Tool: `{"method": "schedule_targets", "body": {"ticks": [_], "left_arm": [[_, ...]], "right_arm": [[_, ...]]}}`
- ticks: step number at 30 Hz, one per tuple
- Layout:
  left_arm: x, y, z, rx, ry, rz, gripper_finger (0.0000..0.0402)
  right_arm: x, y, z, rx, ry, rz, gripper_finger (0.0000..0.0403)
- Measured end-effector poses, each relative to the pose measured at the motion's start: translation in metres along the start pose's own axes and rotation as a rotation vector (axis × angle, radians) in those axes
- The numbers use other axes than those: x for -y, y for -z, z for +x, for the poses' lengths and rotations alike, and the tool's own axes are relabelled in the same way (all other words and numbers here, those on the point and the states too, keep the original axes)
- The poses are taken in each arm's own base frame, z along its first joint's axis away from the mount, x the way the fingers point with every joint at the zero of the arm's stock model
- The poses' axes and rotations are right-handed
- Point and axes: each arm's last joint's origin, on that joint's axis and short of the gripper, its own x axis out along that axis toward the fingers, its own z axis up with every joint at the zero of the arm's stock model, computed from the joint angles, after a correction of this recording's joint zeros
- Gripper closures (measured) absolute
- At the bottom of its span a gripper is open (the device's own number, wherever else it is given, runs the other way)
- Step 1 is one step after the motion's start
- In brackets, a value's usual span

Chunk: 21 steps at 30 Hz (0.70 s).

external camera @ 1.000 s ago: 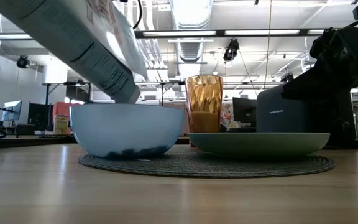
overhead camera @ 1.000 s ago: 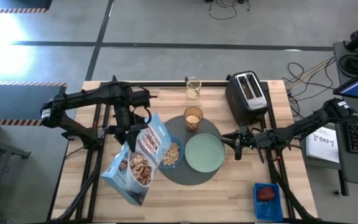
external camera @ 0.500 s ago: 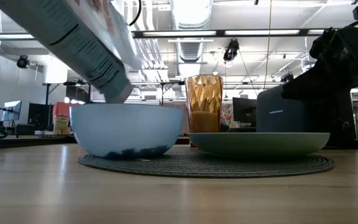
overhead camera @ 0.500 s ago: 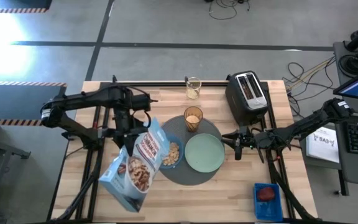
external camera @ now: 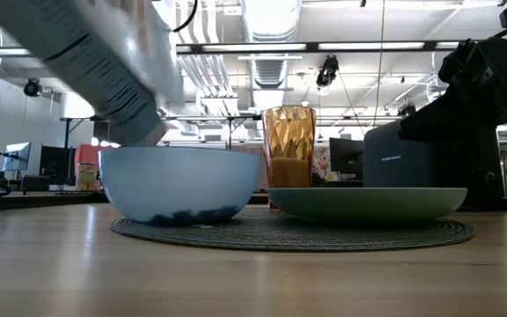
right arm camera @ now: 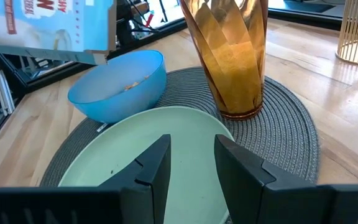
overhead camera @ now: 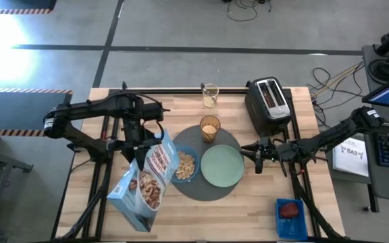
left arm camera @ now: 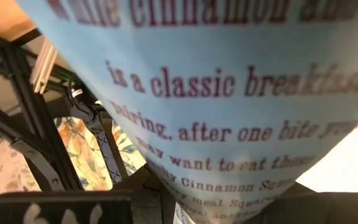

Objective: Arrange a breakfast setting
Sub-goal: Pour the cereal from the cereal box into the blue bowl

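Bowl (overhead camera: 185, 166) sits at nine o'clock on the mat (overhead camera: 211, 194), beside the plate (overhead camera: 222, 165). Left gripper (overhead camera: 142, 145), clamped on the tilted cereal box (overhead camera: 144, 185), pours; right gripper (overhead camera: 257, 152) waits at three o'clock, fingers slightly apart.

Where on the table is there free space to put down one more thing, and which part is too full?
Free: the bare wood along the near edge between the cereal box and the blue tray, and the far-left corner behind the left gripper.
Crowded: the mat, filled by the blue bowl, plate and glass, with the right gripper beside the toaster.
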Motion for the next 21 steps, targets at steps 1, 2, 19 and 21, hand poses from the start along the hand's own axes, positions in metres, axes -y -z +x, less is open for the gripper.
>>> {"method": "schedule_targets", "body": {"ticks": [1, 2, 19, 21], "left_arm": [[0.003, 0.001, 0.000, 0.000, 0.004, 0.018, 0.0311], [0.005, 0.003, -0.001, -0.001, 0.013, 0.033, 0.0311], [0.011, 0.005, 0.010, -0.094, -0.012, 0.005, 0.0311], [0.012, 0.004, 0.010, -0.091, -0.013, -0.002, 0.0311]], "right_arm": [[0.000, 0.000, 0.000, 0.000, 0.000, 0.000, 0.0289], [0.000, 0.000, 0.000, 0.000, 0.000, 0.000, 0.0289], [0.000, 0.000, 0.000, 0.000, 0.000, 0.000, 0.0289], [0.000, 0.000, 0.000, -0.001, 0.000, 0.000, 0.0289]]}}
